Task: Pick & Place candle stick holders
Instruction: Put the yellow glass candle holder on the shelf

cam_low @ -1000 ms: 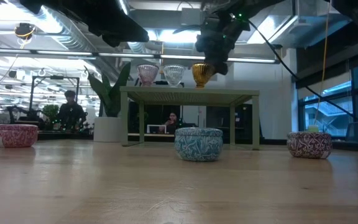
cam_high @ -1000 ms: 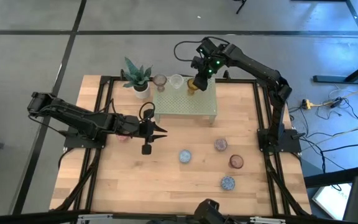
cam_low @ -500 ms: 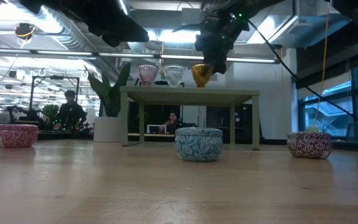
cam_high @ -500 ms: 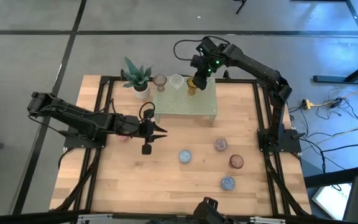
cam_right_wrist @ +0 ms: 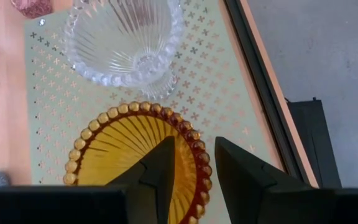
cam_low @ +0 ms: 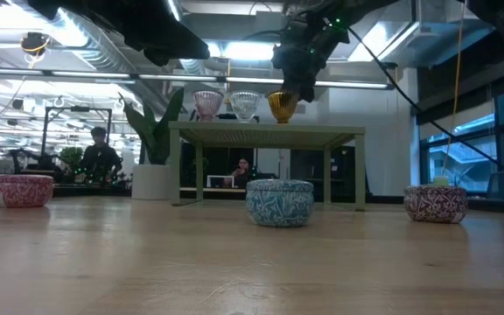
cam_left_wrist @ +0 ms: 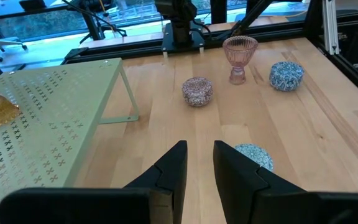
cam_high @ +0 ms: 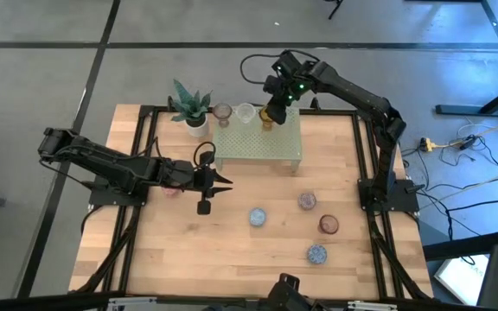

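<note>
Hovering just above the amber holder (cam_high: 267, 122), the right gripper (cam_high: 274, 111) has its fingers slightly parted over the cup's beaded rim, gripping nothing. That holder stands on the pale green stand (cam_high: 266, 145) beside the clear holder (cam_high: 245, 112), while the left gripper (cam_high: 225, 182), narrowly open and empty, hangs near the stand's front left corner

Holders counted: eight. Three stand on the pale green stand (cam_high: 258, 143), upper centre of the high view: pinkish-brown (cam_high: 222, 111), clear (cam_high: 245, 112), amber (cam_high: 267, 122). Five rest on the table (cam_high: 232, 250): blue mosaic (cam_high: 257, 216), speckled (cam_high: 307, 201), pink goblet (cam_high: 328, 225), second blue (cam_high: 316, 254), red (cam_low: 23, 189). One potted plant (cam_high: 190, 107).
</note>
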Action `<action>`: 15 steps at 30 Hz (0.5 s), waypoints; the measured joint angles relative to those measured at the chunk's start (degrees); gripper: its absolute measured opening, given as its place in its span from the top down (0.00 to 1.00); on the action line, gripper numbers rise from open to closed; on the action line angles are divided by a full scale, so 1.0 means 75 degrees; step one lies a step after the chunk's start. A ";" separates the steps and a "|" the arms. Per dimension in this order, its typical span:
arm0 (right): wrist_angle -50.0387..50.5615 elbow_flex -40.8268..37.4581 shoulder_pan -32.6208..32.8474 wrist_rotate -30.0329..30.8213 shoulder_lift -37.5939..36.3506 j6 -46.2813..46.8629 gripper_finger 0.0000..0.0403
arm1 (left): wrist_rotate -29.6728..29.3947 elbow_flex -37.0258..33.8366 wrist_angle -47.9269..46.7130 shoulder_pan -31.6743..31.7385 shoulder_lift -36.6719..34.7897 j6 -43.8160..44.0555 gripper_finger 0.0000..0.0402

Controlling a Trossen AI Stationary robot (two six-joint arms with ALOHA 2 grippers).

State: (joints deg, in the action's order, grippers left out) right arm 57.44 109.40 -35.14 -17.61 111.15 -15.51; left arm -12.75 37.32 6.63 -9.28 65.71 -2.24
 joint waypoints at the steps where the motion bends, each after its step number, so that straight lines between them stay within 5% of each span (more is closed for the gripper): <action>1: 0.0008 0.0000 0.0002 0.0000 0.0000 0.0000 0.71 | 0.0000 0.0000 0.0000 -0.0002 0.0000 0.0001 0.81; 15: 0.0057 0.0000 0.0006 0.0000 0.0000 -0.0020 0.71 | -0.0003 0.0000 -0.0003 0.0000 0.0001 0.0006 0.81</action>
State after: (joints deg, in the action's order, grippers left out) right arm 57.87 109.40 -35.09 -17.61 111.15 -15.66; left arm -12.78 37.32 6.61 -9.28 65.72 -2.20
